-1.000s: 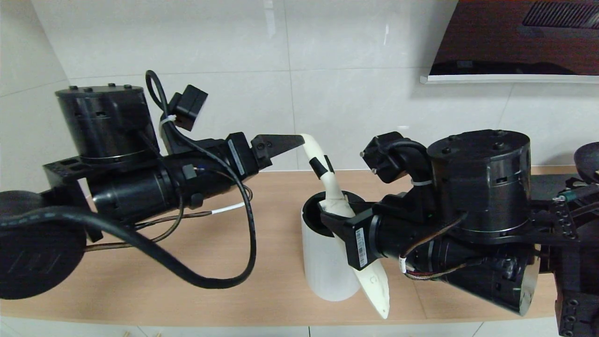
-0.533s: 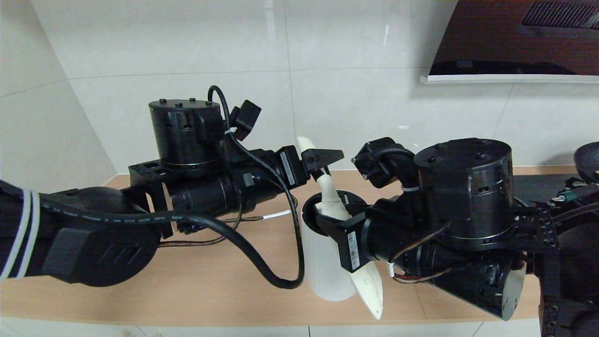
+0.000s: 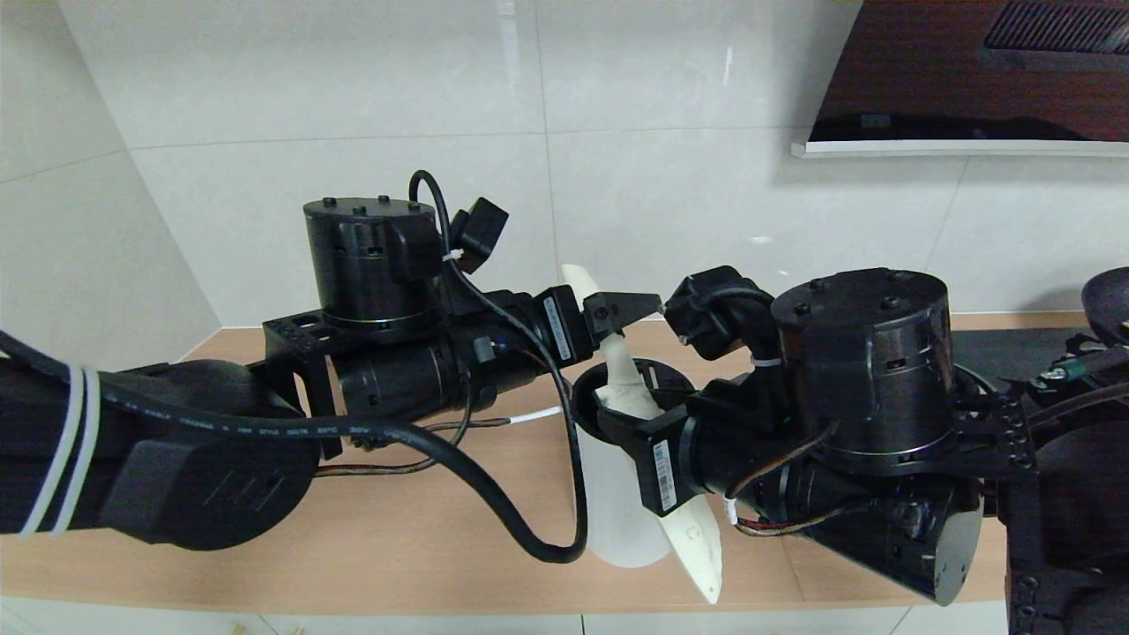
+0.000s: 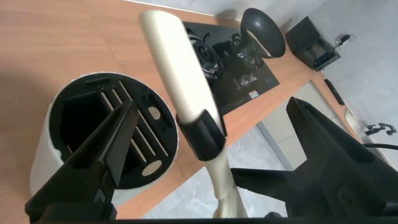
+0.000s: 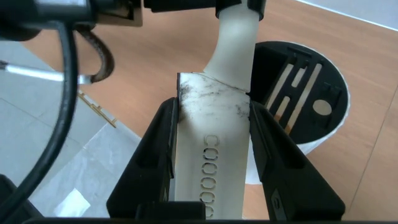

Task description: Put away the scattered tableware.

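Now close your open left claw [image 4: 208, 149] squarely on the knife [image 3: 619, 366] handle. Your right claw [image 5: 214, 155] grips the blade above the holder [image 3: 609, 529]; release only afterwards.

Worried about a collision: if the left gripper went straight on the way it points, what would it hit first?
Probably the knife handle, which stands between the fingers of the open left gripper and would reach its palm. Just past the fingertips sits the right wrist camera; depth there is unclear.

A white utensil holder [image 3: 616, 520] stands on the wooden counter [image 3: 353, 564].
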You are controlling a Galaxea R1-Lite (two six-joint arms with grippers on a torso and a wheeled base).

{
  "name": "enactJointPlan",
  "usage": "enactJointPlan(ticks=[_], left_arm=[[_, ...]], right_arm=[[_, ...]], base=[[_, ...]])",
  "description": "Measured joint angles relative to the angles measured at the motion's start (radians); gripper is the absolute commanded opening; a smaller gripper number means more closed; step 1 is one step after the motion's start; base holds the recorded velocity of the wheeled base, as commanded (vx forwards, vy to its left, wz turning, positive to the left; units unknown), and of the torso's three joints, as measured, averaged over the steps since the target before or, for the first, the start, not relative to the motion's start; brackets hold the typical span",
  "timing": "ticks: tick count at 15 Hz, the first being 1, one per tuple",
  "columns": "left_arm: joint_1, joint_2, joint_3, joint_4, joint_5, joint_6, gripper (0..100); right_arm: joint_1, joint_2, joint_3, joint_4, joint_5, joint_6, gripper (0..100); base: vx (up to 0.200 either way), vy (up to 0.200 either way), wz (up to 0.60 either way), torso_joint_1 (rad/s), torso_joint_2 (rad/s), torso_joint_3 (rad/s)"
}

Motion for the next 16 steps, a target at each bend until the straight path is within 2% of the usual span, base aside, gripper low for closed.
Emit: enactJointPlan(ticks=[2,4,6,13,14,16], left_arm=[[0.001,0.004,0.000,0.000,0.014,0.023,0],[0.001,0.012,0.004,0.000,0.020,0.059,0],[0.000,0.015,0.011,-0.009,0.019,0.077,0],[0.001,-0.002,0.015,-0.004,0.024,0.078,0],[0.001,-0.005,0.015,-0.003,0.024,0.076,0],[0.001,-0.008,0.016,-0.005,0.023,0.075,0]], right_arm=[[0.000,0.000,0.000,0.000,0.000,0.000,0],[0.000,0.000,0.000,0.000,0.000,0.001,0],[-0.001,0.001,0.001,0.005,0.001,0.002,0],[-0.004,0.002,-0.002,-0.027,-0.002,0.000,0],[-0.003,0.002,-0.001,-0.026,-0.006,0.000,100],[-0.004,0.002,-0.002,-0.032,-0.015,0.001,100]], base=[[0.000,0.000,0.00,0.000,0.00,0.000],[0.000,0.000,0.00,0.000,0.00,0.000],[0.000,0.000,0.00,0.000,0.00,0.000],[0.000,0.000,0.00,0.000,0.00,0.000],[0.000,0.000,0.00,0.000,0.00,0.000],[0.000,0.000,0.00,0.000,0.00,0.000]])
